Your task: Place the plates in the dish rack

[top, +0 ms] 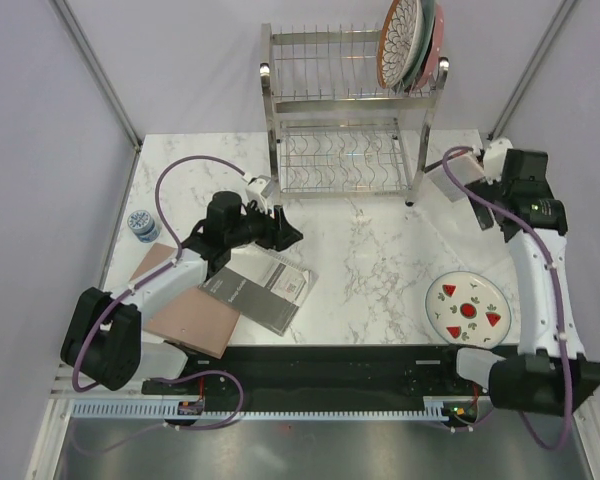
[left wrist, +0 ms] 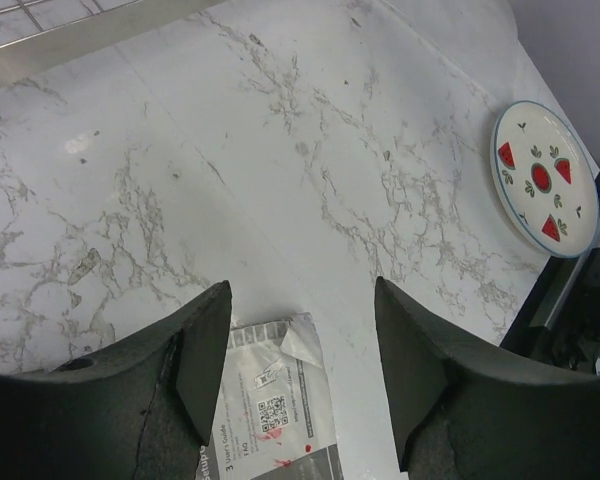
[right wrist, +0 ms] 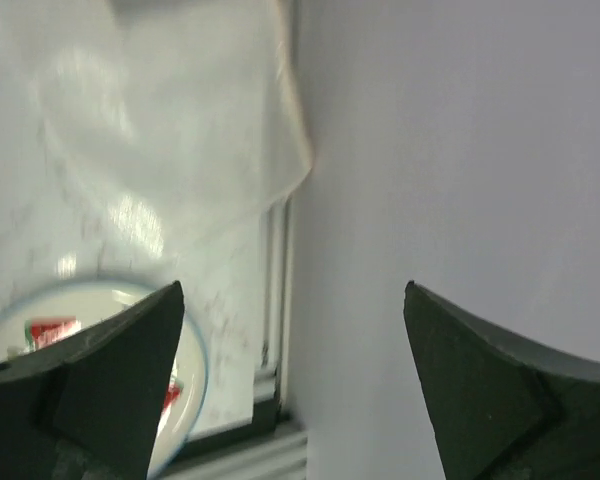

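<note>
The dish rack (top: pixel 345 110) stands at the back of the table. Three plates stand in its upper tier at the right end: the brown-rimmed petal plate (top: pixel 398 45) in front, the grey-green plate (top: pixel 422 55) behind it, then the pink plate (top: pixel 439 45). The strawberry plate (top: pixel 468 308) lies flat at the near right; it also shows in the left wrist view (left wrist: pixel 540 178) and the right wrist view (right wrist: pixel 40 322). My left gripper (top: pixel 288 232) (left wrist: pixel 302 283) is open and empty, well above the table. My right gripper (top: pixel 485 208) (right wrist: pixel 294 287) is open and empty, raised at the rack's right, near the wall.
A dark grey booklet (top: pixel 260 290) (left wrist: pixel 275 400) lies below the left gripper, overlapping a flat brown board (top: pixel 190 305). A small blue-and-white jar (top: pixel 143 225) sits at the left edge. The right wall (right wrist: pixel 460 150) is close to the right gripper.
</note>
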`<state>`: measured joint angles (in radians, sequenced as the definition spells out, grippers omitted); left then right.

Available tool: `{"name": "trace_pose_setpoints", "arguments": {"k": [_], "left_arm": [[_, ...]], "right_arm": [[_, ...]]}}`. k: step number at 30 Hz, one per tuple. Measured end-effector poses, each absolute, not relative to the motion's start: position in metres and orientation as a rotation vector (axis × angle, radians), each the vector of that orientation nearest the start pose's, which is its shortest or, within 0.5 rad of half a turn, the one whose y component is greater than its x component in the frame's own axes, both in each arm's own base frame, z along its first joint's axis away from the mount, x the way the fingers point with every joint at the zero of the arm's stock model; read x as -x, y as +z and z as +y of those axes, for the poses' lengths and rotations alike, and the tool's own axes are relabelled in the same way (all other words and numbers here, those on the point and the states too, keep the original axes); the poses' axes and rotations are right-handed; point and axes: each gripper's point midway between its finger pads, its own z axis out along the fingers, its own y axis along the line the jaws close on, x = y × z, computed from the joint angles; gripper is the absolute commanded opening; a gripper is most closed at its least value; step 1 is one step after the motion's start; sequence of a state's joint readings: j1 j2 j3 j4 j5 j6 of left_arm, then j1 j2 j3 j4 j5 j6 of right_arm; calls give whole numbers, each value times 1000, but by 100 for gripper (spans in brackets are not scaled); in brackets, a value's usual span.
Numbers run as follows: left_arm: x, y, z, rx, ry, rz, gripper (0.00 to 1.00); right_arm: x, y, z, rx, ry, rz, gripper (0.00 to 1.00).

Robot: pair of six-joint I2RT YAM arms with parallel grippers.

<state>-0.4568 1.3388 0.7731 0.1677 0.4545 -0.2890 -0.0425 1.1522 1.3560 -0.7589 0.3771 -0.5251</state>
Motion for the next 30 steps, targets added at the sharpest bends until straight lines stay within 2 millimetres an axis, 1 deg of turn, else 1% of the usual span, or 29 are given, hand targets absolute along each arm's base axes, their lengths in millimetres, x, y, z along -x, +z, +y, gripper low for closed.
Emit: {"name": "trace_pose_setpoints", "arguments": {"k": [1,2,3,4,5,6,7,9,10,12,15,17,20,23,26,27,29,30], "left_arm": [[-312,164,-251,-474,-927,1997,66],[-310,163,-251,-470,-929,2006,66],[-309,163,-250,-469,-931,2011,66],[-307,164,-250,-469,-932,2016,66],[-306,164,-249,-468,-933,2018,66],[-304,166,-248,-469,-934,2019,65],[-303,167,-248,-469,-934,2021,65],[-301,169,-247,-469,-935,2019,65],[-300,170,-246,-469,-935,2021,65],[-298,168,-245,-467,-934,2033,65],[-294,161,-244,-463,-933,2061,65],[-291,156,-242,-457,-934,2083,65],[-290,152,-242,-447,-938,2100,65],[-289,151,-242,-442,-939,2109,65],[-291,145,-242,-439,-940,2131,65],[-291,143,-242,-437,-940,2139,65],[-292,140,-243,-432,-943,2153,65],[-293,139,-243,-430,-943,2159,65]], "right_arm": [[-306,281,-108,302,-691,2258,95],[-298,243,-119,310,-633,2388,92],[-291,217,-125,322,-588,2482,84],[-280,186,-130,339,-507,2598,82],[-267,159,-132,364,-419,2701,81],[-253,136,-134,371,-332,2795,78],[-238,118,-134,385,-238,2873,78],[-214,96,-136,395,-98,2974,78],[-205,90,-138,400,-52,3002,78],[-194,84,-143,402,2,3029,77],[-189,77,-149,428,37,3044,73],[-186,69,-152,454,74,3066,72],[-180,53,-152,482,125,3101,72],[-169,38,-148,500,176,3141,68],[-163,28,-148,507,183,3165,60],[-162,25,-148,507,182,3170,52],[-160,21,-148,508,185,3177,48],[-159,20,-146,497,202,3178,42]]}}
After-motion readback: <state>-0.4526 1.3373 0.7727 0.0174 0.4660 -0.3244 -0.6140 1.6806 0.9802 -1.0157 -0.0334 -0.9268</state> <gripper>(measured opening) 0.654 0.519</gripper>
